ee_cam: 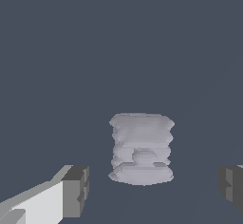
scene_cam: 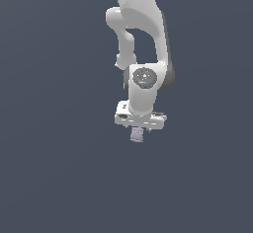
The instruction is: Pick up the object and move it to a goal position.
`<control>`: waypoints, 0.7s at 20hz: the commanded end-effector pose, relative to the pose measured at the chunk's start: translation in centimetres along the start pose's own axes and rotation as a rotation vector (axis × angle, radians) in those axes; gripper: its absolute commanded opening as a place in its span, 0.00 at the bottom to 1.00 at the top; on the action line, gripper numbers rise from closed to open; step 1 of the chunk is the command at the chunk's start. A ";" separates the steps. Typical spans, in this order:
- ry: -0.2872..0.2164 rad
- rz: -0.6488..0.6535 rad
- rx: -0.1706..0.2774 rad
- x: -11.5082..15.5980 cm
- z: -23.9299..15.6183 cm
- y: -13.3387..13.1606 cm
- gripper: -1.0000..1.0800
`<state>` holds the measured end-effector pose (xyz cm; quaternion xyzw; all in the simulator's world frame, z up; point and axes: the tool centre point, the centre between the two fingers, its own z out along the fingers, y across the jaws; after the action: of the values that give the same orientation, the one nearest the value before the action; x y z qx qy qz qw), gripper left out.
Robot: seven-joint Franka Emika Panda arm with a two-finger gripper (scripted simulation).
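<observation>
From my station I see the gripper spread wide, holding nothing. The ridged grey-lavender block sits on the dark floor between the two dark finger pads, clear gaps on both sides. In the exterior view it peeks out at six o'clock directly under the hand. Its ridges stack upright, so I judge a straight descent should bracket it.

The floor is a flat, plain dark slate-blue surface filling both views, with no edge or corner visible to place things by. 1 thing lies on it: the object, a small pale grey-lavender ridged block, standing upright.
</observation>
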<state>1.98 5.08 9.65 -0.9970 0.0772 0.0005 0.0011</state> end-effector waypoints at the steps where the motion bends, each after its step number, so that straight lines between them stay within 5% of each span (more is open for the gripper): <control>1: 0.001 0.012 -0.002 0.1 0.4 -0.1 0.96; 14: 0.001 0.013 -0.002 -0.1 4.0 0.0 0.96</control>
<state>1.98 5.15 6.50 -0.9965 0.0831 -0.0001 0.0002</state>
